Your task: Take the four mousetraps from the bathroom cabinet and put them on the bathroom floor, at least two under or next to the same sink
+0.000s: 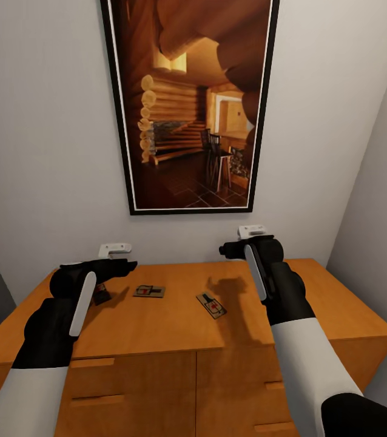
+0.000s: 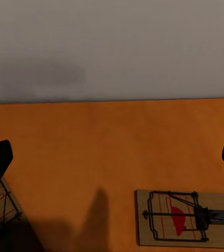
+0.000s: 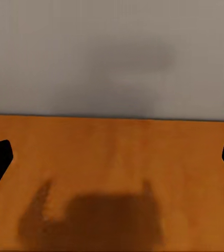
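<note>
Mousetraps lie flat on the cabinet (image 1: 175, 331) top: one (image 1: 149, 291) near the middle, a second (image 1: 211, 304) turned askew beside it, and part of a third (image 1: 101, 295) half hidden under the left arm. Each is a thin wooden rectangle carrying dark wire and a red mark. The left claw (image 2: 112, 157) hangs just above the orange-brown wood with its fingers spread wide, bare wood between them and a trap off to either side, neither lined up for a pinch. The right claw (image 3: 112, 157) is likewise spread and holds nothing, hovering over bare wood near the grey wall (image 1: 48, 152). A framed picture (image 1: 190, 103) of a log interior hangs above.
</note>
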Robot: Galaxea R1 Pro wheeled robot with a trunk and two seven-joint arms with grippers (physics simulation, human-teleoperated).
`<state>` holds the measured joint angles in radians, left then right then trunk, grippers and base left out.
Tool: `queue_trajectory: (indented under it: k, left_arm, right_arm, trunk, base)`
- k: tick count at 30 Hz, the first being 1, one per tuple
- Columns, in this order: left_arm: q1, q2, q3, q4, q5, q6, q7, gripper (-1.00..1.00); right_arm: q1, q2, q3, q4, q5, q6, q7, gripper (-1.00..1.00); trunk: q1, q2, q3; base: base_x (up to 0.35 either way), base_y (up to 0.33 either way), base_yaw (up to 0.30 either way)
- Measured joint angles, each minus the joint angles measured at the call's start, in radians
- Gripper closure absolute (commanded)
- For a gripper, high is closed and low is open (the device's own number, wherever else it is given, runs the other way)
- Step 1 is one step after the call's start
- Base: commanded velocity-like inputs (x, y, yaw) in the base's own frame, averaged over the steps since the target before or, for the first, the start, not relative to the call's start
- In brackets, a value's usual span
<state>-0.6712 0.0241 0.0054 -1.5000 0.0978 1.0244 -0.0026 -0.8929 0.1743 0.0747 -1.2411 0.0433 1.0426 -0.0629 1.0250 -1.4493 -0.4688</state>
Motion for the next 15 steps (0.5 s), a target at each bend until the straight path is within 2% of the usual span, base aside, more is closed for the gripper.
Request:
queue_trajectory:
  k: [5,15]
  left_arm:
    - [0.000,0.000,0.000,0.001,0.000,0.000,0.000,-1.00]
    - [0.000,0.000,0.000,0.005,0.001,0.001,0.000,-1.00]
  right_arm:
    - [0.001,0.000,0.012,0.000,-0.016,0.000,0.014,-1.00]
    - [0.011,0.000,0.081,0.008,-0.025,0.000,0.022,-1.00]
  trunk:
    - [0.000,0.000,0.000]
    - [0.000,0.000,0.000]
  base:
    - [0.000,0.000,0.000]
    - [0.000,0.000,0.000]
